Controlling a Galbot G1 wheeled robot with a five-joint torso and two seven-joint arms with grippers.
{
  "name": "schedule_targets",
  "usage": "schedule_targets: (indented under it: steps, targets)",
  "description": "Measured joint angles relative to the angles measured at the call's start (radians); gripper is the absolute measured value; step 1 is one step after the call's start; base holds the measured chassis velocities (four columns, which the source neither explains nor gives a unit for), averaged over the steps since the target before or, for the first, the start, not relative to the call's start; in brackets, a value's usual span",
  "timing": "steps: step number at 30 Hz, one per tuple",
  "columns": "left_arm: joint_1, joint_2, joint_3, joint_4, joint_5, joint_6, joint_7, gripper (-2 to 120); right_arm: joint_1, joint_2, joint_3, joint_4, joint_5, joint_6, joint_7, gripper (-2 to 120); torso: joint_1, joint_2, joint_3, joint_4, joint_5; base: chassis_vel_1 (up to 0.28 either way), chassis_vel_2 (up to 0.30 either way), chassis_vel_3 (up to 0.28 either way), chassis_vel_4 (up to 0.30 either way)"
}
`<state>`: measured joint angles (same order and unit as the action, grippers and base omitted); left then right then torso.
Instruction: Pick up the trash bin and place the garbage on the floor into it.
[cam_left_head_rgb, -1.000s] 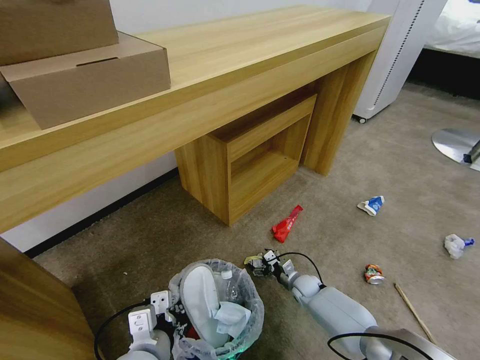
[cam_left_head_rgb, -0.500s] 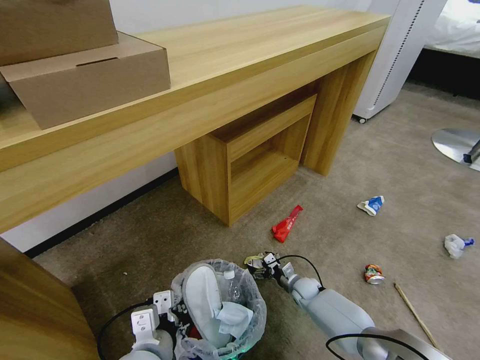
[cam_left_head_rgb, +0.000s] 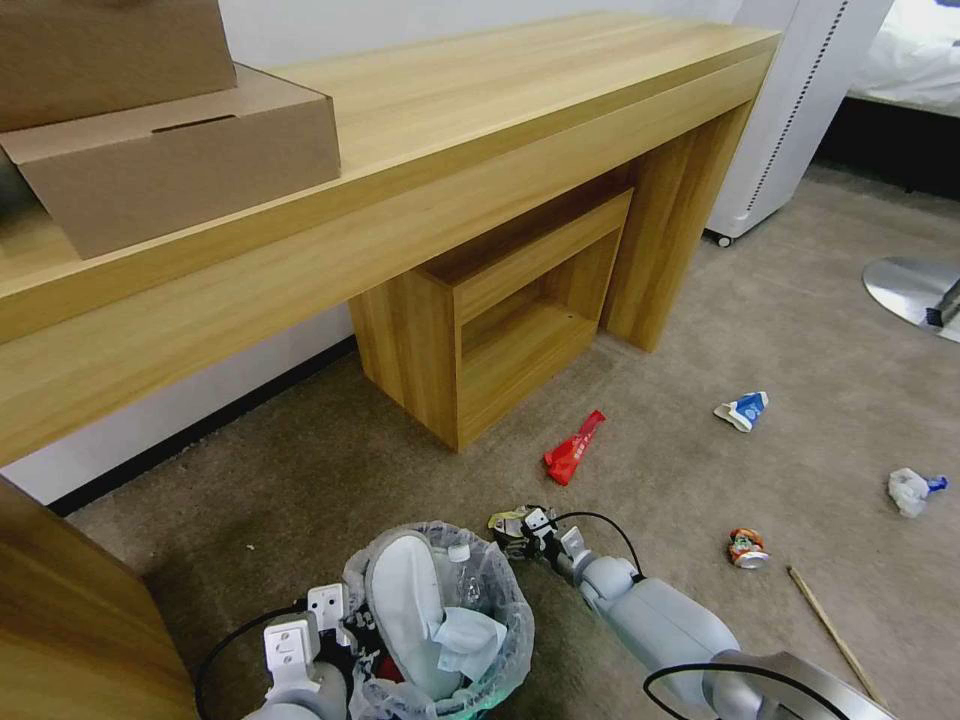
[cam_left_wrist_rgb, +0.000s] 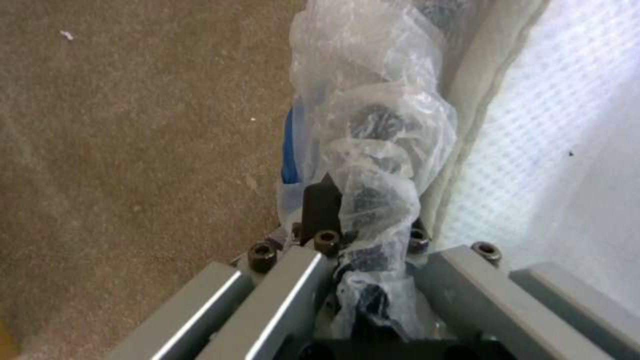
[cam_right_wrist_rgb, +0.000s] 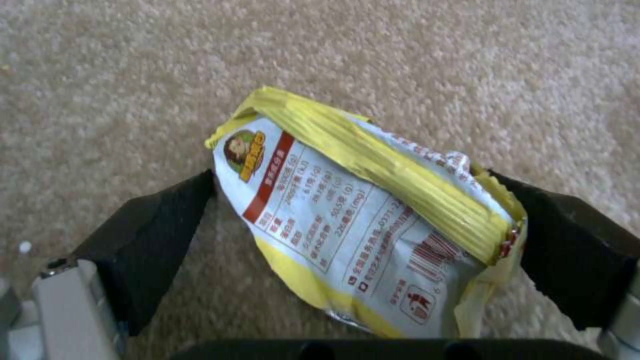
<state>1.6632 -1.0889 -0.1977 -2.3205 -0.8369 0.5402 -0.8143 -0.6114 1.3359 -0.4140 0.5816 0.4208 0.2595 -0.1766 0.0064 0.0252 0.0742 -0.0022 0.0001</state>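
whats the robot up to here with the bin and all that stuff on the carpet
It is clearing litter into a bag-lined trash bin. The left gripper is clamped on the bin's rim, and the bin already holds a white slipper and a bottle. Beside the bin, the right gripper is open around a yellow snack packet. A red wrapper, blue-white carton and crushed can lie on the carpet.

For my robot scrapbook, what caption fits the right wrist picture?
Right claw sits open around a crumpled yellow snack wrapper on the beige carpet.
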Motion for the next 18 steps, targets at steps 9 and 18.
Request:
schedule_targets:
  steps: [9, 18]
  targets:
    - [0.000, 0.004, 0.008, 0.001, 0.000, -0.001, 0.000, 0, 0.014, 0.015, -0.004, -0.029, 0.000, 0.007, -0.003, 100, 0.000, 0.000, 0.000, 0.0000, 0.0000, 0.000, 0.000, 0.000, 0.000]
    - [-0.003, 0.007, 0.017, 0.001, 0.001, -0.003, -0.001, 0, 0.013, 0.027, 0.007, -0.052, -0.018, 0.020, -0.004, 100, 0.000, 0.000, 0.000, 0.0000, -0.0002, 0.000, 0.000, 0.000, 0.000]
